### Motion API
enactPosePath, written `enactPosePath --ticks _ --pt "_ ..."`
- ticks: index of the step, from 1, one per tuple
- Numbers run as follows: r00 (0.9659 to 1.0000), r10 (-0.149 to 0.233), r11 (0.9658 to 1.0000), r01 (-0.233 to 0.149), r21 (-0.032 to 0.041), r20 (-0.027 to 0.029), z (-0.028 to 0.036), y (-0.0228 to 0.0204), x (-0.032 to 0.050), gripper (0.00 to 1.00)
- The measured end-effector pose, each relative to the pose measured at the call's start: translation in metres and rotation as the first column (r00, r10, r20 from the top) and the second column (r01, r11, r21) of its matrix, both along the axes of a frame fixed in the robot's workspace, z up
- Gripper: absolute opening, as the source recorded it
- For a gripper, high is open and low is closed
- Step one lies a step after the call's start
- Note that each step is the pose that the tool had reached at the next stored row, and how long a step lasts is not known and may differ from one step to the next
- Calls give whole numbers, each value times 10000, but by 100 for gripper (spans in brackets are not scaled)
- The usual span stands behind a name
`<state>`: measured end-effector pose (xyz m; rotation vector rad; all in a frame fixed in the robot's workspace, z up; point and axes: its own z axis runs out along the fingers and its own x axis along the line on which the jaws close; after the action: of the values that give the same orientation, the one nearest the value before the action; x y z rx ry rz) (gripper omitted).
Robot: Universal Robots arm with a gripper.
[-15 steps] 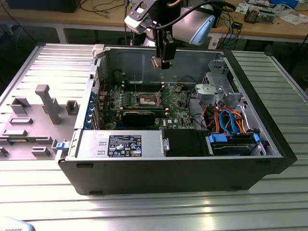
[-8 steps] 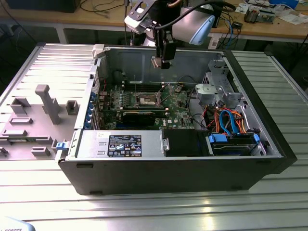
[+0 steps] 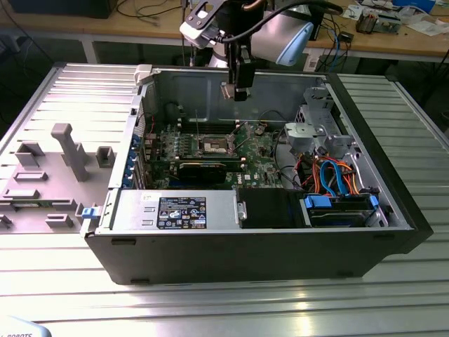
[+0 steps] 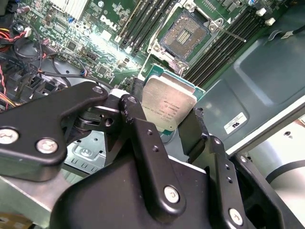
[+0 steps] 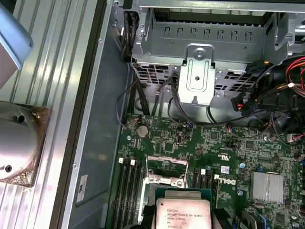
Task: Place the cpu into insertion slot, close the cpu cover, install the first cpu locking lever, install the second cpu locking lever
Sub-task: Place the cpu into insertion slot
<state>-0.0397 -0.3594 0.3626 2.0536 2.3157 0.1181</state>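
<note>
Holding the cpu (image 4: 167, 107) pinched by 2 edges in my gripper (image 4: 166, 115), fingers closed on it, well above the bare insertion slot (image 4: 188, 36): step 1 in hand, and I'd judge seating needs chip squared to socket.

Silver-grey cpu (image 4: 169, 102), green-rimmed; black gripper (image 4: 166, 114); green motherboard (image 5: 228, 143); blue and orange cables (image 3: 330, 172)

Exterior view obliquely down into the open case (image 3: 245, 256); both wrist views close above the insertion slot (image 4: 188, 33).
</note>
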Motion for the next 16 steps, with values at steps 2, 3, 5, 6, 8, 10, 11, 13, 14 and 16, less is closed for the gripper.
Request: enactPosePath --ticks 2,3,5,6,8,10,11,13,14,16 --pt "10000 -22 10000 22 0 0 0 0 0 54" --pt "10000 -29 10000 29 1 0 0 0 0 54" --pt "10000 -44 10000 44 0 0 0 0 0 54" --pt "10000 -50 10000 50 0 0 0 0 0 54" --pt "10000 -67 10000 67 1 0 0 0 0 54" --pt "10000 -81 10000 81 1 0 0 0 0 54" --pt "10000 -86 10000 86 0 0 0 0 0 54" --pt "9999 -101 9999 101 0 0 0 0 0 54" --pt "9999 -110 9999 110 0 0 0 0 0 54" --pt "9999 -135 9999 135 0 0 0 0 0 54"
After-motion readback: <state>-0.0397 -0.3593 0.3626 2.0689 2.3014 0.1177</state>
